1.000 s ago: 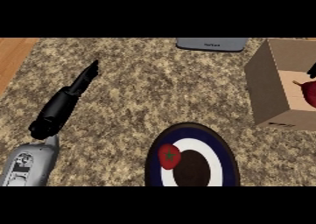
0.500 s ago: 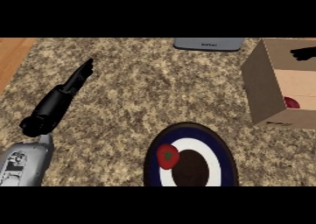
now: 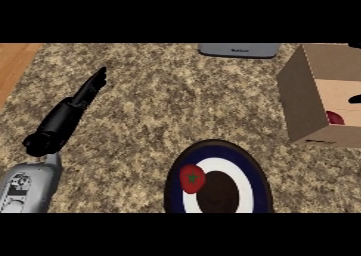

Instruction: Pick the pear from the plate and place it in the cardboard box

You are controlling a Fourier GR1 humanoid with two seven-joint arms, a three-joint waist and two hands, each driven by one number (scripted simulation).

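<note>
Head view: speckled granite counter point(image 3: 175, 105), wood floor strip point(image 3: 9, 65) at far left. Cardboard box point(image 3: 325, 95) at right edge, open top, near wall facing the view. Inside the box, a dark red rounded item, presumably the pear point(image 3: 335, 118), low against the near inner wall, mostly hidden by that wall. Right hand point(image 3: 358, 100) only as small black bits at the right edge over the box opening, one at the far rim, one just above the pear; cannot tell finger state, cannot tell whether touching the pear. Plate point(image 3: 246, 170) near centre, cut by the lower band, dark blue rim, white ring, dark brown middle. On the plate's left side, a red fruit with green stem patch point(image 3: 192, 178), lying across the white ring. Plate and box well apart. Left hand point(image 3: 72, 112) at left over the counter, black, fingers straight and together, pointing far and slightly right, holding nothing, wide rather than curled. Grey left forearm point(image 3: 24, 187) entering from lower left. Grey flat appliance point(image 3: 238, 49) at far edge, centre-right, partly cropped by the upper band.
</note>
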